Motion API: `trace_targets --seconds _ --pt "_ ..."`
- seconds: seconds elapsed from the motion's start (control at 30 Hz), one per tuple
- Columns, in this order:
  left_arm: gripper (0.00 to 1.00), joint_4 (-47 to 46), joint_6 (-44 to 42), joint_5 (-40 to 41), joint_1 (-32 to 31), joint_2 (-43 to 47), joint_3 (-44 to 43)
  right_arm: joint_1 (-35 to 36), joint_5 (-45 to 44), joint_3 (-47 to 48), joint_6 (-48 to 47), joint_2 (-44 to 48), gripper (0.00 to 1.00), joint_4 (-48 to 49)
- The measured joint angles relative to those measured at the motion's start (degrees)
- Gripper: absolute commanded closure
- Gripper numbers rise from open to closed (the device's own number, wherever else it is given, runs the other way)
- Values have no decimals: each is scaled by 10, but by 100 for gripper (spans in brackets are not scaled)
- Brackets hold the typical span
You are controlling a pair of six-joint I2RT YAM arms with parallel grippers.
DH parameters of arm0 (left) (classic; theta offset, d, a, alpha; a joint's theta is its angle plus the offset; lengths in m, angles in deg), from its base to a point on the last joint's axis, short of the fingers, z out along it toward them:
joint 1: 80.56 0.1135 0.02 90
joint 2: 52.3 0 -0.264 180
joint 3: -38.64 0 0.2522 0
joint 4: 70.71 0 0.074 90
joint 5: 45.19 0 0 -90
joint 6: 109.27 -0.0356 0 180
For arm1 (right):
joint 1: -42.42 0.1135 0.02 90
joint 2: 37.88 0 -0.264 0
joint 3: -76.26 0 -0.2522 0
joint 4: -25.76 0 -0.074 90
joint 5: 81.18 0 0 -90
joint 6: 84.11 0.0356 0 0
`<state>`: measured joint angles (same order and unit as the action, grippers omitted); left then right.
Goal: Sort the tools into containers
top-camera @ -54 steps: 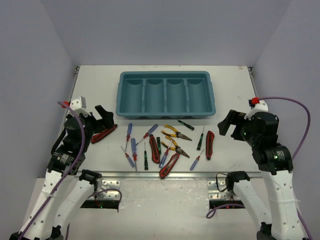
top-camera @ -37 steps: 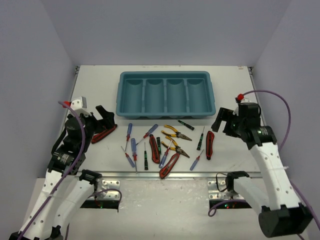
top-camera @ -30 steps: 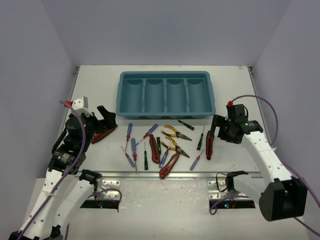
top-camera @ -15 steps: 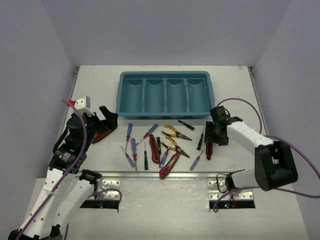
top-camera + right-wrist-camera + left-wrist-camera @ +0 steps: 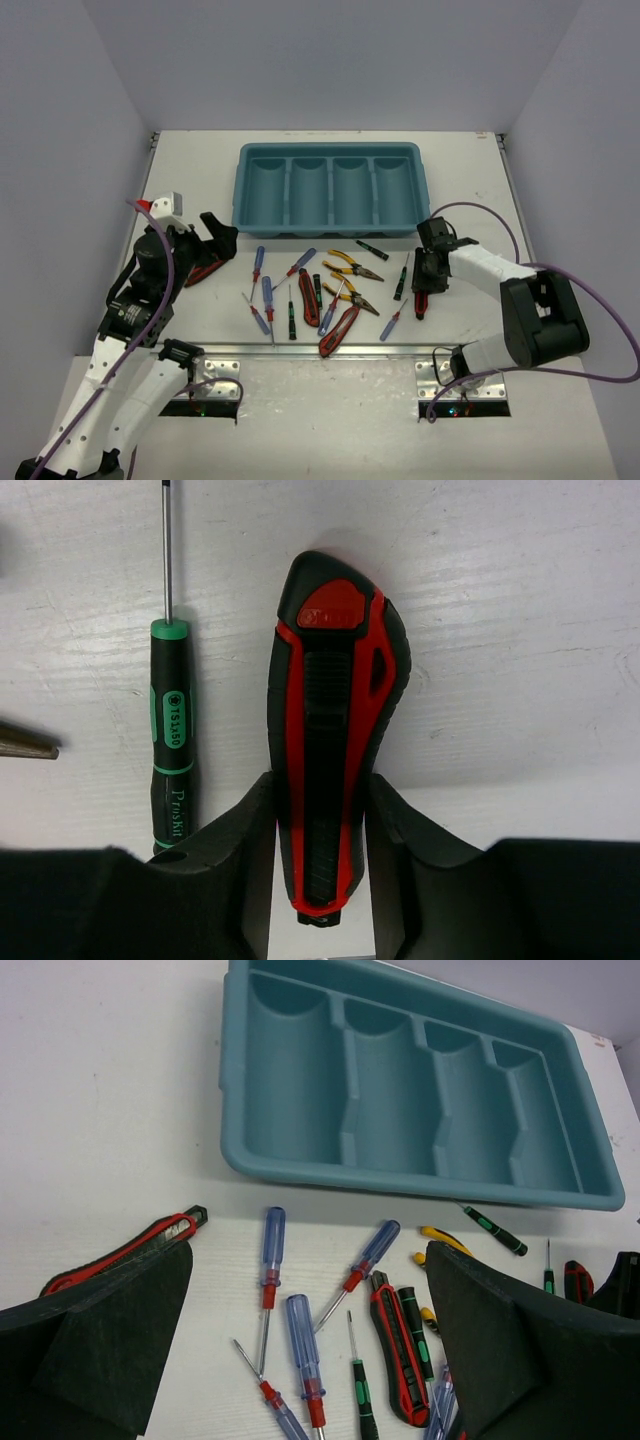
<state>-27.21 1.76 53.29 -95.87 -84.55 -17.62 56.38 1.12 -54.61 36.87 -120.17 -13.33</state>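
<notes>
A red-and-black utility knife (image 5: pixel 335 660) lies flat on the table right of the tool pile (image 5: pixel 419 300). My right gripper (image 5: pixel 421 280) is down over it, and both fingers press the knife's sides in the right wrist view, gripper (image 5: pixel 320 785). My left gripper (image 5: pixel 213 243) hangs open at the left, gripper (image 5: pixel 308 1250), with nothing between its fingers; another utility knife (image 5: pixel 120 1253) lies just beside its left finger. The teal tray (image 5: pixel 333 224) of four containers stands behind the tools, all compartments showing bare in the left wrist view of the tray (image 5: pixel 400 1175).
Blue-and-red screwdrivers (image 5: pixel 267 290), yellow-handled pliers (image 5: pixel 350 265) and two more utility knives (image 5: pixel 308 297) lie scattered in front of the tray. A black-and-green screwdriver (image 5: pixel 172 740) lies parallel to the gripped knife, almost touching my right gripper's left finger.
My right arm swung in from the right edge and came down over the knife, and its jaws narrowed onto it. The left gripper edged slightly right, still open.
</notes>
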Motion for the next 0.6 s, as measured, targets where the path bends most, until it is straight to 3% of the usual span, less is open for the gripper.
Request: trace_targets --seconds 0.2,0.4,0.6 --pt "0 0 0 -2 0 -7 0 0 -5 2 1 62 94 -39" --pt "0 0 0 -4 0 -15 0 0 -14 80 -2 173 95 -112" --pt "0 0 0 -3 0 -15 0 0 -6 221 -25 163 95 -146"
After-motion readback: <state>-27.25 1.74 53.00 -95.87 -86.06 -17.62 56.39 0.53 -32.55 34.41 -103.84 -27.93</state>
